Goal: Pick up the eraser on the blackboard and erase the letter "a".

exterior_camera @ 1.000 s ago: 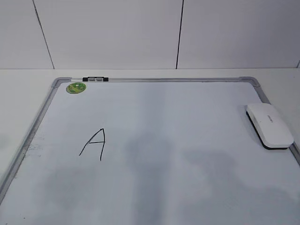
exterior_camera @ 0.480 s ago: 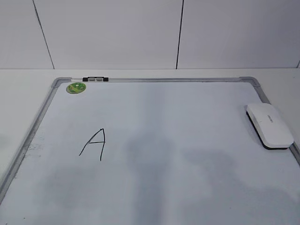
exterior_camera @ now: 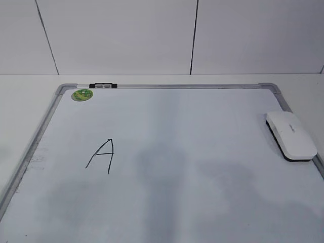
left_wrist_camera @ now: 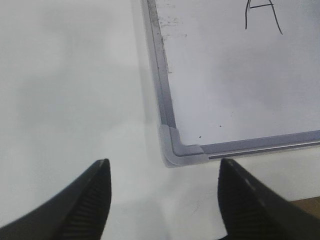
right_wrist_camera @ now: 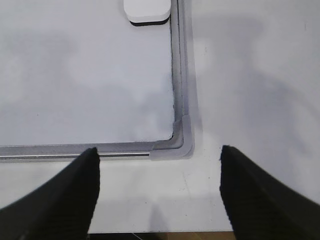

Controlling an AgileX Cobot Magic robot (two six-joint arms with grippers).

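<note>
a: eraser (exterior_camera: 291, 135) position relative to the grippers?

b: lies flat on the blackboard (exterior_camera: 172, 202), against the right frame rail, far half of the board. right gripper (right_wrist_camera: 156, 187) hangs above the near right corner of the board, so the eraser sits well ahead of it, a bit left of its centre line, top edge of the right wrist view (right_wrist_camera: 147, 11). left gripper (left_wrist_camera: 162, 192) is over the near left corner of the board (left_wrist_camera: 186, 151), well apart from the eraser, which doesn't show in that view.

a: gripper states?

b: both released, fingers spread wide, nothing between them. neither arm shows in the exterior view.

a: eraser look?

b: white oblong block, rounded corners, black felt strip under it, small grey print on top, too small to read. long side runs along the frame.

a: the letter?

b: only mark i see is an angular capital letter "a" (exterior_camera: 100, 155) in thin black marker, left half of the board. its lower part shows at the top of the left wrist view (left_wrist_camera: 262, 15). no round lowercase one visible.

a: counts?

b: one eraser, one written letter, one board, one round green magnet (exterior_camera: 82, 94) at the far left corner, one small black clip (exterior_camera: 103, 85) on the far rail, two grippers. board has faint grey smudges; it lies on a white table (exterior_camera: 20, 101).
</note>
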